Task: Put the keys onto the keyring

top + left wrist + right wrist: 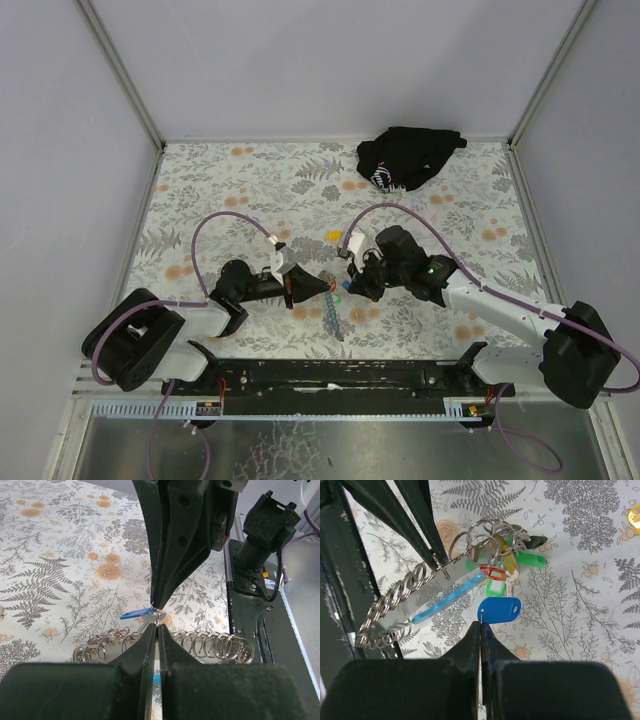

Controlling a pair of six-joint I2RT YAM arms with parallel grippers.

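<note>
At the shut right pincer is a single key, its blue head sticking out; left pincer clamps the keyring.

Both arms reach inward to the keyring. The left gripper pinches it, jaws closed. Alongside, the right gripper nips a single key.

Both arms have white link shells and black joints: the left arm at seven o'clock, the right arm at four. A purple cable loops over each. A green light glows on the right wrist. The fingers are matte black, tapering wedges.
</note>
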